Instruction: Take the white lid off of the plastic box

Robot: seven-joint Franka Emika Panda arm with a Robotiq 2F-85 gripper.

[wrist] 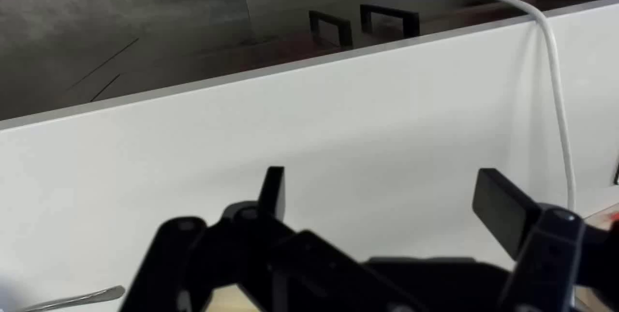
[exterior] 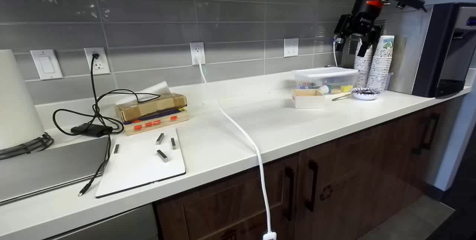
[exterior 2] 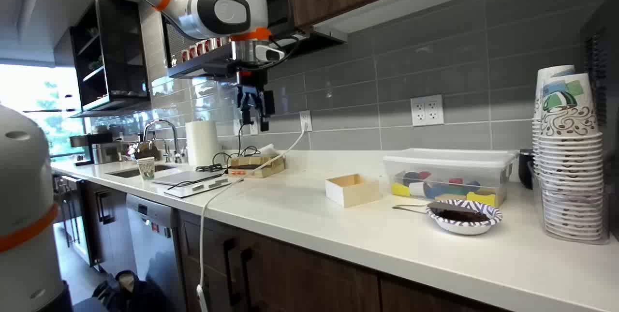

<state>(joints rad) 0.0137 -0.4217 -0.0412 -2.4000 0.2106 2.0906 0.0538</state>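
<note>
White counter [exterior 2: 300, 205]: one plastic box [exterior 2: 442, 170] under one white lid [exterior 2: 449, 156], four small bars [exterior: 162, 156], two spread fingers [wrist: 503, 210] above.

both exterior views: oblique, sharing counter [exterior: 219, 150], tiled wall [exterior 2: 430, 60] | wrist view: downward past end effector [wrist: 382, 181]

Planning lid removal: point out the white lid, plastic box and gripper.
White lid [exterior 2: 449, 156], in an exterior view: top surface.
Plastic box [exterior 2: 487, 177], in an exterior view: front wall.
Gripper [wrist: 388, 200], wrist view: midway between fingertips.

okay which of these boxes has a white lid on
The clear plastic box near the paper cups: its white lid is on. The small pale box is open-topped; the brown box has a cardboard top.
</note>
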